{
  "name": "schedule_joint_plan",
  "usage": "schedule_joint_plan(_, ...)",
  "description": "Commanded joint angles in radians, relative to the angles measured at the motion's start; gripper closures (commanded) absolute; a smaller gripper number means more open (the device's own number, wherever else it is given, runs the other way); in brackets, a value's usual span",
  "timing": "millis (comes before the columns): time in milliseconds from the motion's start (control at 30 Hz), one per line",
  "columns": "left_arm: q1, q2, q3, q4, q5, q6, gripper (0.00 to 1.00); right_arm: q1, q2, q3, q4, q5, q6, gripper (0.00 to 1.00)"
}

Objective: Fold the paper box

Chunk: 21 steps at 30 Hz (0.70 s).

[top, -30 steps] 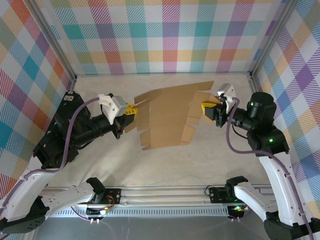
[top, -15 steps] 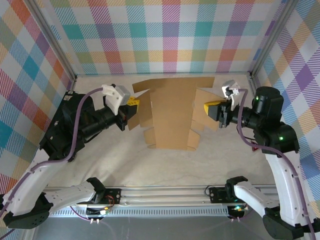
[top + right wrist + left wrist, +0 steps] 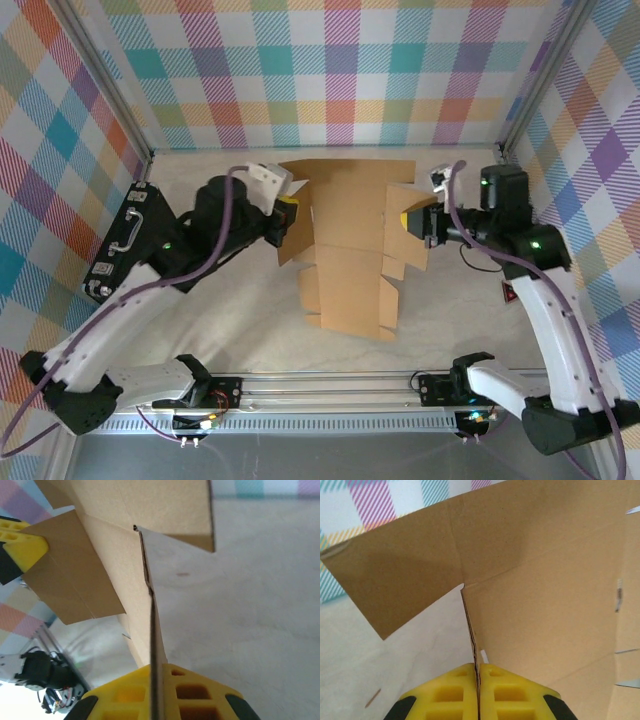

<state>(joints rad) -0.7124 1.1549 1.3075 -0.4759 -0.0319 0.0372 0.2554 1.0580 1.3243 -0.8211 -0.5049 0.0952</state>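
The paper box (image 3: 350, 245) is a flat brown cardboard sheet with many flaps, held up off the table between both arms, its long side running from back to front. My left gripper (image 3: 290, 213) is shut on the sheet's left flap; in the left wrist view the cardboard edge (image 3: 470, 625) runs straight into the closed yellow jaws (image 3: 478, 672). My right gripper (image 3: 408, 218) is shut on the right flap, whose thin edge (image 3: 152, 620) enters the pads (image 3: 156, 672). The left gripper's yellow finger (image 3: 17, 542) shows beyond the sheet.
A black hard case with a handle (image 3: 125, 240) lies at the left by the plaid wall. The aluminium rail (image 3: 330, 385) with both arm bases runs along the near edge. Plaid walls close in the back and sides. A small dark item (image 3: 510, 293) sits at the right.
Both arms have swung the sheet round and lowered it, so it now hangs lengthwise toward the front. The left arm has reached farther right and back, uncovering the black case.
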Motion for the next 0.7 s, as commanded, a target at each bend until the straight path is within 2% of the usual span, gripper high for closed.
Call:
schedule_joint_plan(0, 0.047, 0.038, -0.072, 0.124, 0.005, -0.006, 1.00, 0.002, 0.026, -0.064, 0.162, 0.051, 0.050, 0.89)
schedule_joint_plan(200, 0.115, 0.111, -0.169, 0.324, 0.089, 0.005, 1.00, 0.002, 0.117, -0.206, 0.370, 0.137, 0.037, 0.93)
schedule_joint_plan(400, 0.117, 0.090, -0.322, 0.501, 0.104, 0.045, 1.00, 0.002, 0.099, -0.438, 0.742, 0.115, -0.031, 0.93)
schedule_joint_plan(667, 0.118, 0.074, -0.542, 0.723, 0.160, 0.091, 1.00, 0.002, 0.155, -0.601, 0.989, 0.057, -0.033, 0.91)
